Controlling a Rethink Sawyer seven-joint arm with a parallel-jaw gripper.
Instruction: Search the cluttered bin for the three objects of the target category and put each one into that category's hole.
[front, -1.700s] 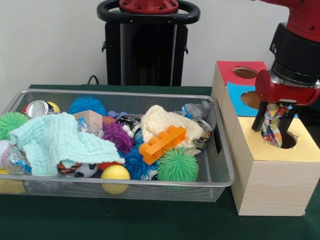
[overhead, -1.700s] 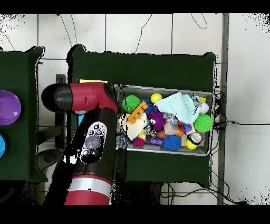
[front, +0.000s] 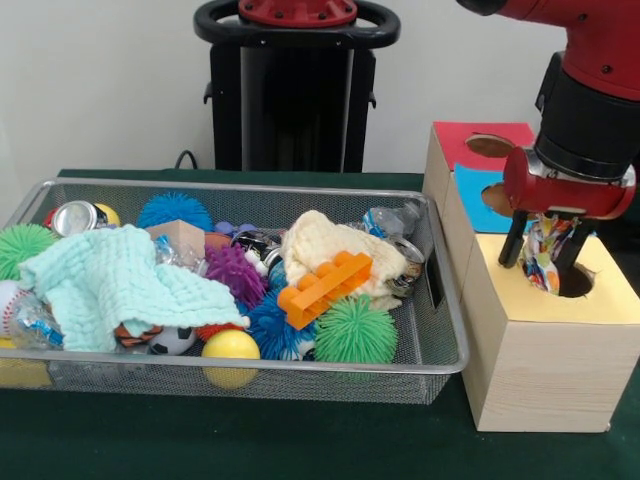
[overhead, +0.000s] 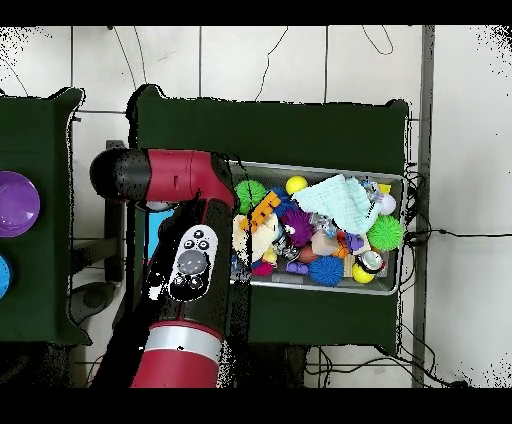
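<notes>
The wire mesh bin (front: 240, 186) lies on the green table, full of toys; it also shows in the overhead view (overhead: 392, 286). My gripper (front: 540, 252) hangs over the yellow-faced box (front: 520, 300) at the right, just left of its round hole (front: 580, 283). It is open around a multicoloured printed rag (front: 541, 255), which hangs between the fingers with its lower end at the hole's rim. No other printed rag shows in the bin. In the overhead view my arm (overhead: 190, 260) hides the gripper and the boxes.
A mint-green waffle cloth (front: 110, 285) covers the bin's left part. A cream knitted cloth (front: 320, 245) lies under an orange brick (front: 325, 287). Spiky balls, cans and a yellow ball (front: 231, 346) lie around them. Blue-faced (front: 500, 198) and red-faced (front: 490, 146) holes lie behind the yellow box.
My gripper has sunk a little and shifted slightly left over the yellow box, with the rag still between its fingers. The bin's contents have not moved.
</notes>
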